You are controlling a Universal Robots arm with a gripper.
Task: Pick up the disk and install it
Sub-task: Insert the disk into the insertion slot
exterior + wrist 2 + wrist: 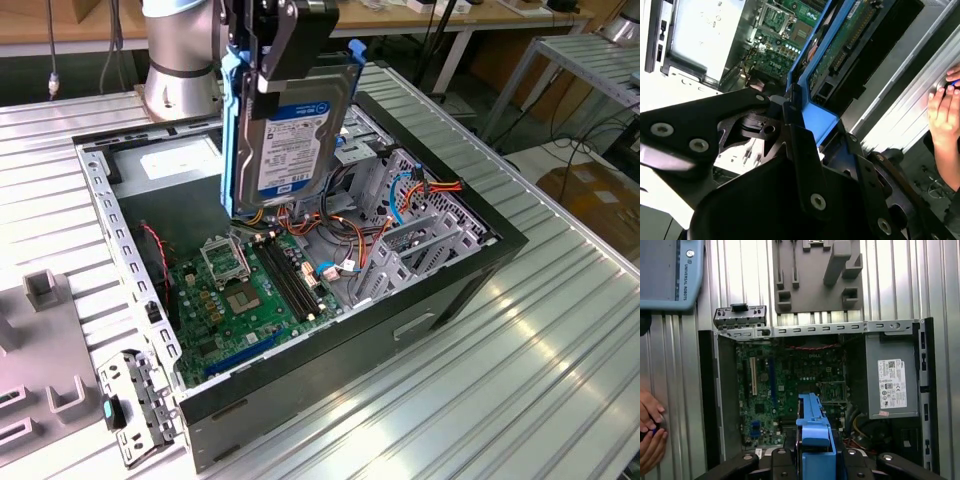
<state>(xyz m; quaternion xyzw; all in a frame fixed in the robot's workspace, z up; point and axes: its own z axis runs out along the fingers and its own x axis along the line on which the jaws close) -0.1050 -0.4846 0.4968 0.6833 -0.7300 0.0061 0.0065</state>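
Note:
The disk [291,133] hangs upright above the open computer case [470,270], its white-and-blue label facing the exterior camera and its blue carrier bracket around the edges. My gripper [287,55] is shut on its upper end, black fingers [300,40] clamping both faces. In the second wrist view the disk [842,40] shows its green circuit-board side and blue frame, running away from the gripper [795,112]. The first wrist view looks down along the blue bracket edge of the disk [811,422], held over the motherboard [785,390].
A grey metal drive cage [420,240] with orange and blue cables fills the case toward the exterior view's right. A power supply [892,382] sits in one corner. A grey fixture [815,275] lies on the ribbed table [500,400]. A person's hand [945,115] rests beside the case.

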